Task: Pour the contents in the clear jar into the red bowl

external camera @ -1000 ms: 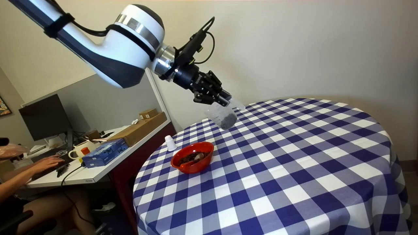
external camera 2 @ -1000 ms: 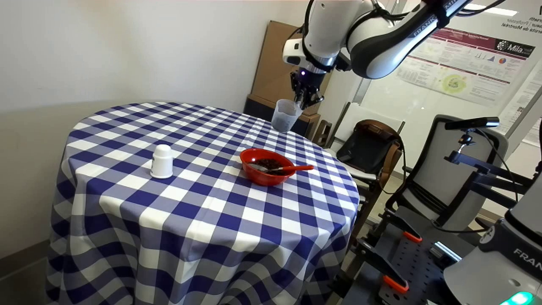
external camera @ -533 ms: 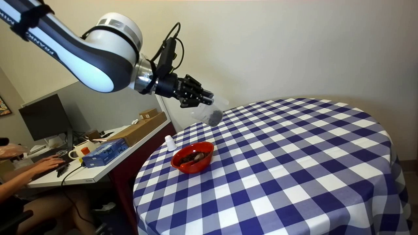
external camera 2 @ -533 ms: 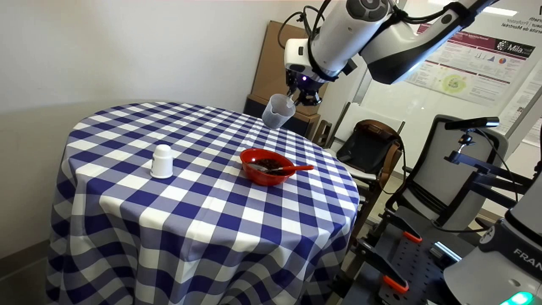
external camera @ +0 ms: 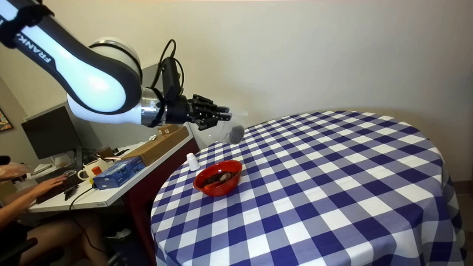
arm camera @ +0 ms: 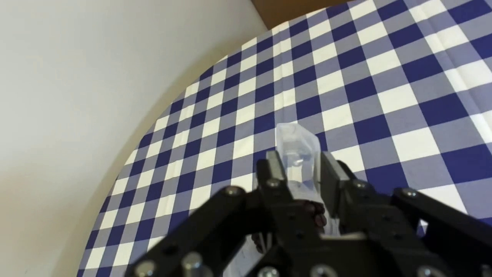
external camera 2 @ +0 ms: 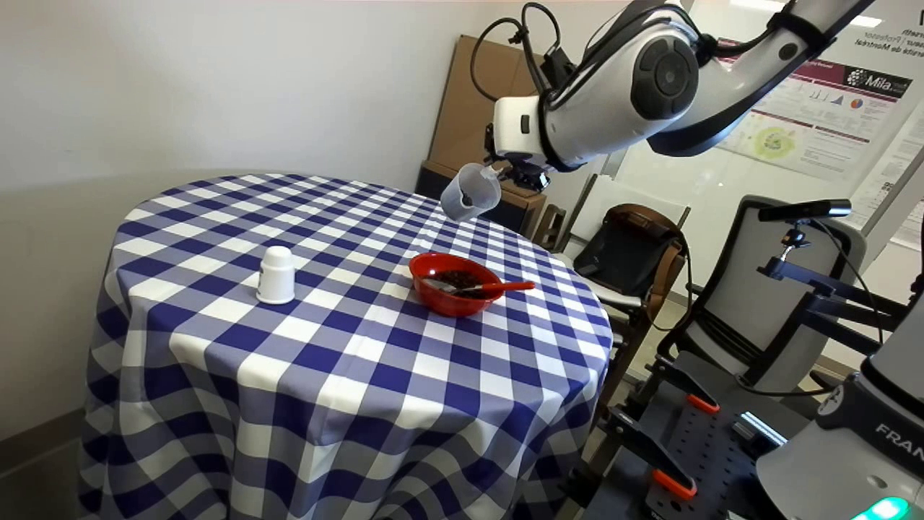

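My gripper [external camera: 226, 113] is shut on the handle of the clear jar [external camera: 218, 132] and holds it in the air. The jar also shows in an exterior view [external camera 2: 469, 195], tilted, with its mouth towards that camera. Dark contents are gathered near its base. The red bowl [external camera: 221, 191] stands on the table, lower than the jar, and also shows in an exterior view [external camera 2: 451, 307]. It holds dark bits and a red-handled spoon [external camera 2: 505, 287]. In the wrist view the fingers [arm camera: 298, 165] straddle the jar's handle [arm camera: 296, 134]; the jar's body is mostly hidden behind the gripper, and the bowl is out of view.
A white shaker-like bottle [external camera: 192, 162] stands on the checked tablecloth [external camera: 332, 177] near the bowl; it also shows in an exterior view [external camera 2: 276, 274]. A desk with a blue box [external camera: 118, 173] and a seated person stands beside the table. A wall is behind.
In an exterior view, the gripper and jar have moved left and the wrist has come lower and more level. The jar has tipped further. The bowl, spoon and bottle have not moved.
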Action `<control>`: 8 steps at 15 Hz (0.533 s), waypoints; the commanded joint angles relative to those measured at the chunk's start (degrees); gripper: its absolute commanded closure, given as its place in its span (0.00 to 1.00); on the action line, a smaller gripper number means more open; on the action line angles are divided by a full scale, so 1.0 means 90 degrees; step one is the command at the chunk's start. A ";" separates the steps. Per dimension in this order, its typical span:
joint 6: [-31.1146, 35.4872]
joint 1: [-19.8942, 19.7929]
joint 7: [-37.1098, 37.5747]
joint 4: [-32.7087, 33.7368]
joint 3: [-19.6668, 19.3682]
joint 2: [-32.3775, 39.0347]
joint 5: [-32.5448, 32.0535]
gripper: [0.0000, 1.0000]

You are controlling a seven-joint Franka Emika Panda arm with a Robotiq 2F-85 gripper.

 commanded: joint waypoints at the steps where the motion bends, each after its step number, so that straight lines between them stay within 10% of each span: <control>1: -0.0798 0.0089 0.0556 -0.0453 0.0202 -0.0209 -0.0939 0.88; 8: -0.2663 0.0145 0.1113 -0.1127 0.0368 -0.0086 -0.2497 0.88</control>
